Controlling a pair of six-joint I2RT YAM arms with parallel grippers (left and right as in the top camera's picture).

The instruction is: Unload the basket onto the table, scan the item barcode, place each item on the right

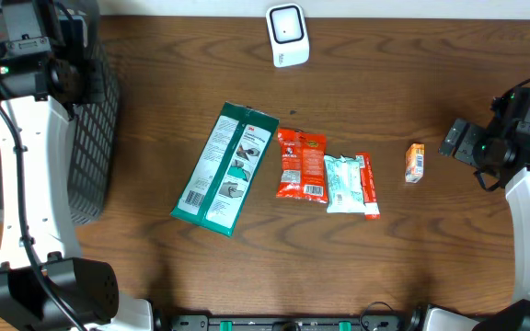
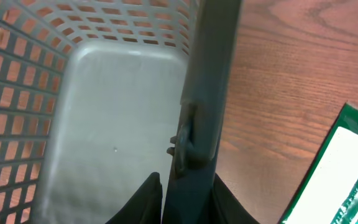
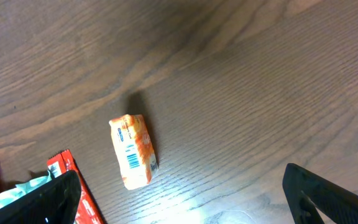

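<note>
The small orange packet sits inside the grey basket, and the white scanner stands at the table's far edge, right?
Not quite: the small orange packet lies out on the wooden table, not inside the grey basket. The right wrist view shows it plainly, and the overhead view agrees. The white scanner does stand at the table's far edge.

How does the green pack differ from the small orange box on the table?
The green pack is far bigger than the small orange box. The green pack is a long, flat packet, while the small orange box is a stubby block. The green pack lies tilted, left of the middle; the small orange box lies nearly straight, toward the right. Both rest on the wooden table.
</note>
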